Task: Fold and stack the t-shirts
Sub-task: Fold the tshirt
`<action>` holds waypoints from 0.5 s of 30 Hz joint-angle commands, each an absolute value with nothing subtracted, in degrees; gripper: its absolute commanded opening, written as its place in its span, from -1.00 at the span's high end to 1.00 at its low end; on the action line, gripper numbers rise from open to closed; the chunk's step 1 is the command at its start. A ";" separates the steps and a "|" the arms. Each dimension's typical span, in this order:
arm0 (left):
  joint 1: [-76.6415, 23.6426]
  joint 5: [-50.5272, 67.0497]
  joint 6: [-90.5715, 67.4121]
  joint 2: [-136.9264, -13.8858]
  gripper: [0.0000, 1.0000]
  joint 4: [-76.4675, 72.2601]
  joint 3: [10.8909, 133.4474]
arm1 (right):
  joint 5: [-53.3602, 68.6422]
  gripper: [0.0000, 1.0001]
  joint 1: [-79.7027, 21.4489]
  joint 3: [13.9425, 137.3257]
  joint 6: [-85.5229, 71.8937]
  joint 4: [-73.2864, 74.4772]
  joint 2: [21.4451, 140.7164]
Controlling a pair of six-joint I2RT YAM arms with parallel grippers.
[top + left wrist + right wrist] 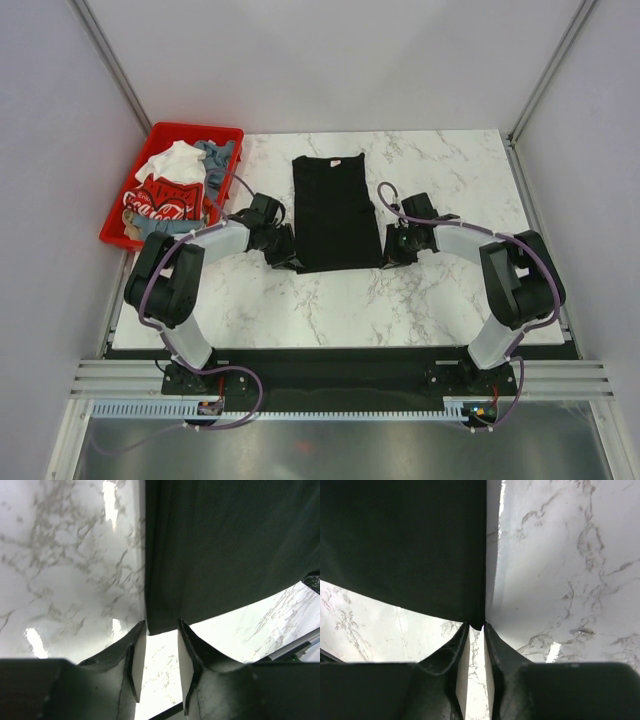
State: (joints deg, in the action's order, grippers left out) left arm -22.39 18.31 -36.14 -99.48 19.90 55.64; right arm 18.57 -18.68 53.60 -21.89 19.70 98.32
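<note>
Left gripper (161,626) has its fingers apart at one bottom corner of the black t-shirt (335,212), flat on the marble table (450,300), the right gripper (476,626) looks almost closed on the other corner, though I cannot tell, and this light, floppy cloth should lift best by those corners.

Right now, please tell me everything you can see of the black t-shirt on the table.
The black t-shirt is plain, matte soft cloth, folded into a long narrow rectangle, lying flat on the marble table. Its neck, with a small light label, points away from the arms. The left gripper has its fingers apart around the near left corner; the right gripper has them almost together at the near right corner. Whether either clamps it, I cannot tell.
</note>
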 commanded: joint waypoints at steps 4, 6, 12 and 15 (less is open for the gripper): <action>-21.97 16.52 -35.86 -94.31 0.18 21.71 54.75 | 11.18 0.46 -19.60 55.79 -22.06 23.55 95.80; -21.62 16.70 -35.68 -94.31 0.17 21.97 55.28 | 10.38 0.50 -19.42 59.22 -21.45 26.45 97.11; -21.18 16.35 -34.81 -94.75 0.17 22.76 55.72 | 8.00 0.64 -19.07 74.51 -20.83 30.14 103.88; -21.01 16.08 -34.45 -94.31 0.16 23.11 55.64 | 6.25 0.66 -19.16 82.16 -20.30 33.12 108.27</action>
State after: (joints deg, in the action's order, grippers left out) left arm -21.34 17.41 -36.07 -96.05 22.41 54.76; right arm 9.41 -19.33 75.96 -21.50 29.32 104.84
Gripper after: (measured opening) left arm 0.418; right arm 0.175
